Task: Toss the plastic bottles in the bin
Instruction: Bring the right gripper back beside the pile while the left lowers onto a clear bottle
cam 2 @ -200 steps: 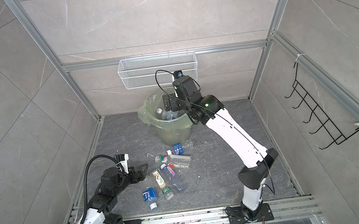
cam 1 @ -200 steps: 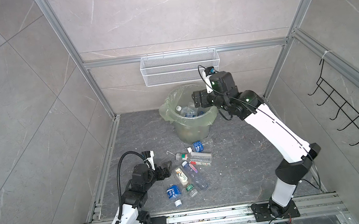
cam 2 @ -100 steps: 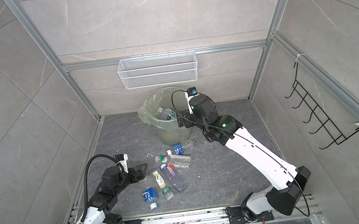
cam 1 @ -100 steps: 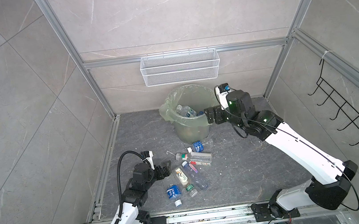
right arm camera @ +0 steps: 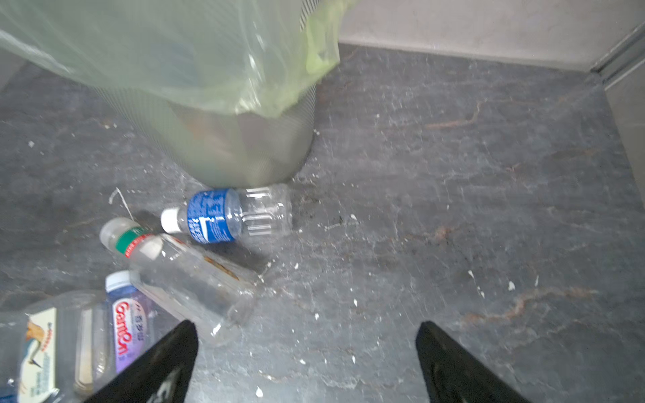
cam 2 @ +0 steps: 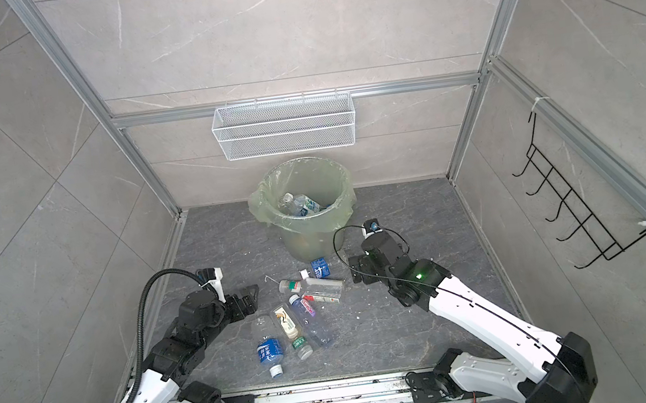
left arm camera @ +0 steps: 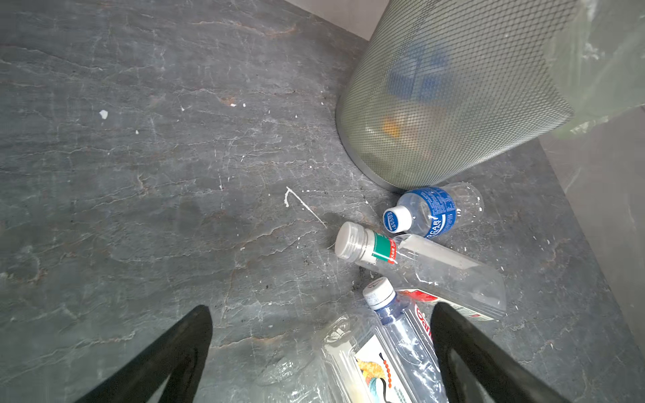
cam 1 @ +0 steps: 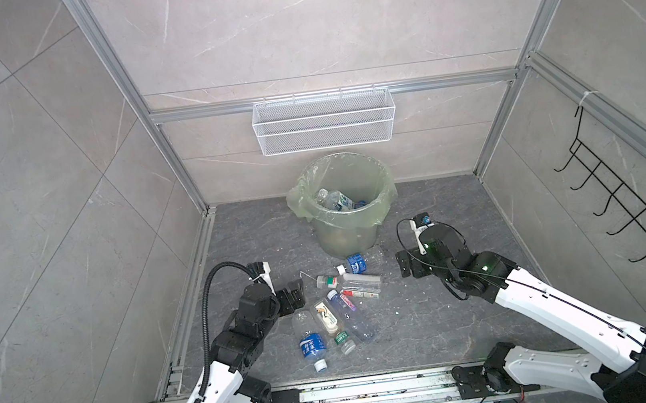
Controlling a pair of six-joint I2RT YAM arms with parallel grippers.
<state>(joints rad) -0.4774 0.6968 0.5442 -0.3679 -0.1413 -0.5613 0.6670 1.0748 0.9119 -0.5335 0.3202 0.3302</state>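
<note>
Bottles [cam 1: 326, 315] just beside left hand [cam 1: 293, 295]

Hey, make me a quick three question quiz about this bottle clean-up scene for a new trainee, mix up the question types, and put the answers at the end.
1. True or false: the left end effector and the right end effector are both open and empty.
2. The blue-labelled bottle nearest the bin lies: A) inside the bin; B) on the floor beside the bin's base; C) in the left end effector.
3. What hangs on the back wall above the bin?
Key: 1 true; 2 B; 3 a white wire basket.
</note>
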